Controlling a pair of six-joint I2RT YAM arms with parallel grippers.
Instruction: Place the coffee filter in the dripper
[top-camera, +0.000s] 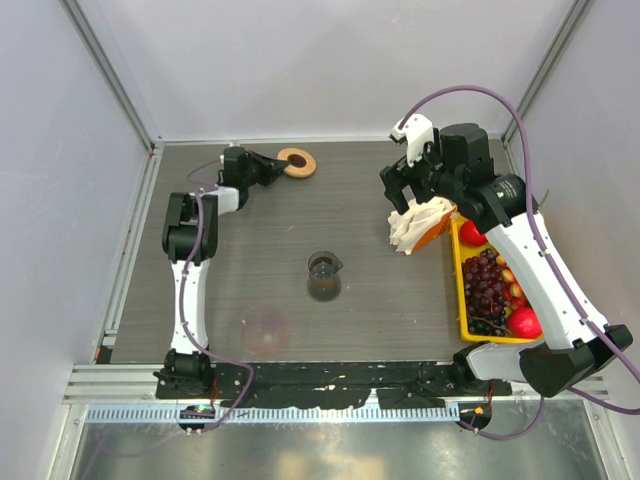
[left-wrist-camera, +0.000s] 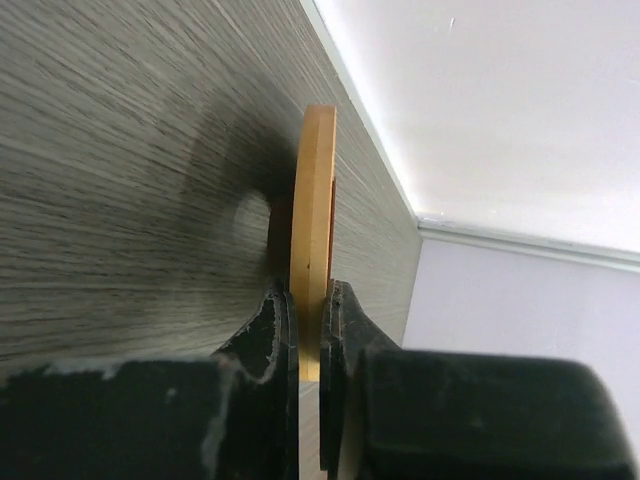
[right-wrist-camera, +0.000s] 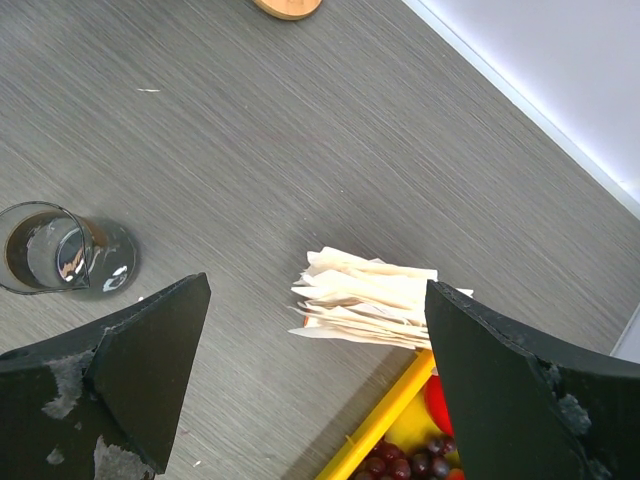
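The dripper's tan wooden collar ring (top-camera: 297, 161) lies at the back of the table, and my left gripper (top-camera: 279, 166) is shut on its near edge. In the left wrist view the ring (left-wrist-camera: 313, 210) is seen edge-on, pinched between the two black fingers (left-wrist-camera: 275, 340). The ring also peeks in at the top of the right wrist view (right-wrist-camera: 290, 8). The coffee filter is out of view as a single sheet. My right gripper (top-camera: 412, 195) hangs open over a ruffled bunch of white papers (right-wrist-camera: 365, 300), touching nothing.
The paper bunch (top-camera: 418, 226) leans on the rim of a yellow tray (top-camera: 457, 290) of grapes and red fruit at the right. A small glass beaker (top-camera: 324, 275) stands mid-table. A faint pink disc (top-camera: 266, 330) lies near the front.
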